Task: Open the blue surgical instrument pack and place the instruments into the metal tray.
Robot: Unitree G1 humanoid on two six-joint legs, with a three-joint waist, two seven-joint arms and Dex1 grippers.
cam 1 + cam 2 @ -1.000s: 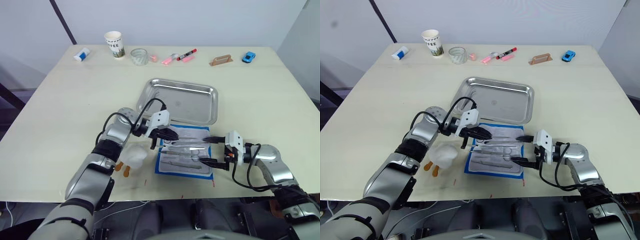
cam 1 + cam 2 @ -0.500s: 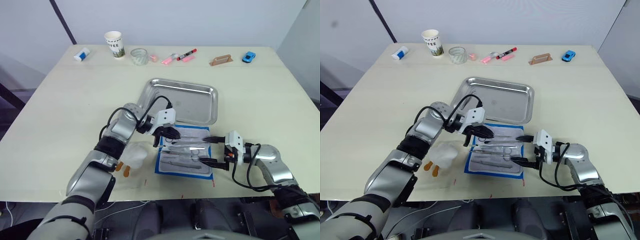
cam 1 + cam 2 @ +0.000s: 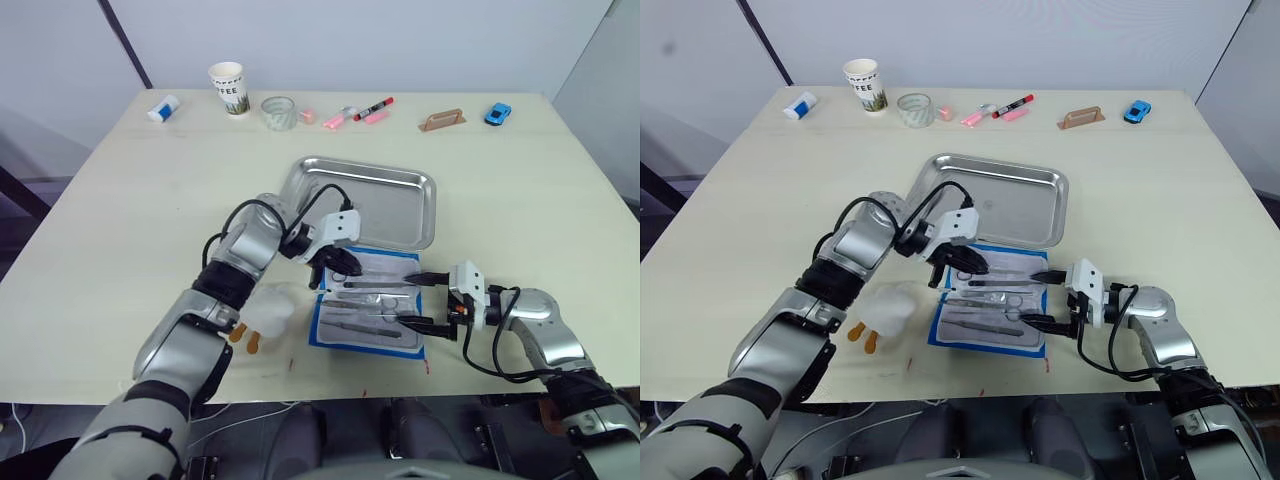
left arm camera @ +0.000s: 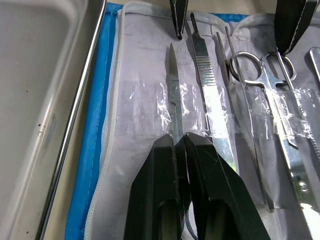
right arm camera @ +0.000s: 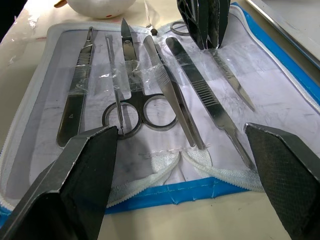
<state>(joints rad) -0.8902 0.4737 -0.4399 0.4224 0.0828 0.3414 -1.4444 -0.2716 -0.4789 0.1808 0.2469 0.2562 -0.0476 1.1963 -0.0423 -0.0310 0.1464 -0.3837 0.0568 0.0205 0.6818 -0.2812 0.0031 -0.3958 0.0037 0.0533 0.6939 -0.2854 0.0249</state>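
Two arms reach in over the opened blue surgical instrument pack [image 3: 366, 307], which lies flat on the pale table [image 3: 120, 200] just in front of the metal tray [image 3: 390, 195], its grey-white lining up. The left arm bends at the elbow and angles in from the left, wrist turned down, so that the left gripper [image 3: 340, 269] sits on the pack's tray-side edge; in the left wrist view its black fingers [image 4: 210, 185] are clenched around a slim pointed tool, the outermost of the instruments [image 5: 150, 85], which lie in a row under clear straps. The right arm lies low along the table's near edge, forearm pointing left, and the right gripper [image 3: 420, 300] hovers at the pack's right end with its jaws spread wide and nothing between them. Along the far edge stand a paper cup [image 3: 227, 88], a red-capped marker [image 3: 372, 107] and a small blue toy car [image 3: 495, 114], before a plain grey wall.
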